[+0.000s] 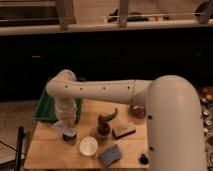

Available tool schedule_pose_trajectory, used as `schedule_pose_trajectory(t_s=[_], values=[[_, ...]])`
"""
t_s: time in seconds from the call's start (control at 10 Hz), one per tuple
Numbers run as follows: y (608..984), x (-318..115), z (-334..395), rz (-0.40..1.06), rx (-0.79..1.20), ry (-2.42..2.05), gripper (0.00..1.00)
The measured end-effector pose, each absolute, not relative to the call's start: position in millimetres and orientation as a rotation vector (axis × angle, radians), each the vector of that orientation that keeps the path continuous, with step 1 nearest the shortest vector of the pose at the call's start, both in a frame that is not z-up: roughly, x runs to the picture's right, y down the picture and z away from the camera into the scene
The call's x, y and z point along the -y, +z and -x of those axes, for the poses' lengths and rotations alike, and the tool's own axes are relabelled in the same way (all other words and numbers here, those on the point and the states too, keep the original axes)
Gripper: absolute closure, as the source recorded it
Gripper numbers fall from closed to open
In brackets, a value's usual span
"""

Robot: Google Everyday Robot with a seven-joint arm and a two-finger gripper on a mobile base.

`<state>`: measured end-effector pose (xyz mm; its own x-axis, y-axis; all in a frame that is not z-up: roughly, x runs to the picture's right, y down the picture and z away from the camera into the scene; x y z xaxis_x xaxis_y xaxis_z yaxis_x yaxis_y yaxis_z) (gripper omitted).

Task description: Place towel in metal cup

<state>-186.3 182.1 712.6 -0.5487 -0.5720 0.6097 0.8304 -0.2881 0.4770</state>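
The wooden table (50, 150) holds the small metal cup (70, 137) near its left side. My gripper (67, 125) hangs at the end of the white arm (100, 91), pointing down right above the cup. It is shut on the pale towel (61, 127), which bunches under it and touches the cup's rim on the left. The gripper and towel hide most of the cup.
A green tray (45, 107) stands at the table's back left. A white cup (88, 146), a blue sponge (111, 155), a brown item (102, 131), a green pepper (111, 115), a tan block (123, 130) and a dark bowl (137, 111) lie to the right.
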Motion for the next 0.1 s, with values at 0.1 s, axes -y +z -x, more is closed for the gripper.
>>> schedule_pose_trajectory(t_s=[0.1], values=[[709.1, -186.9, 186.7, 0.413, 0.988, -1.952, 0.97]])
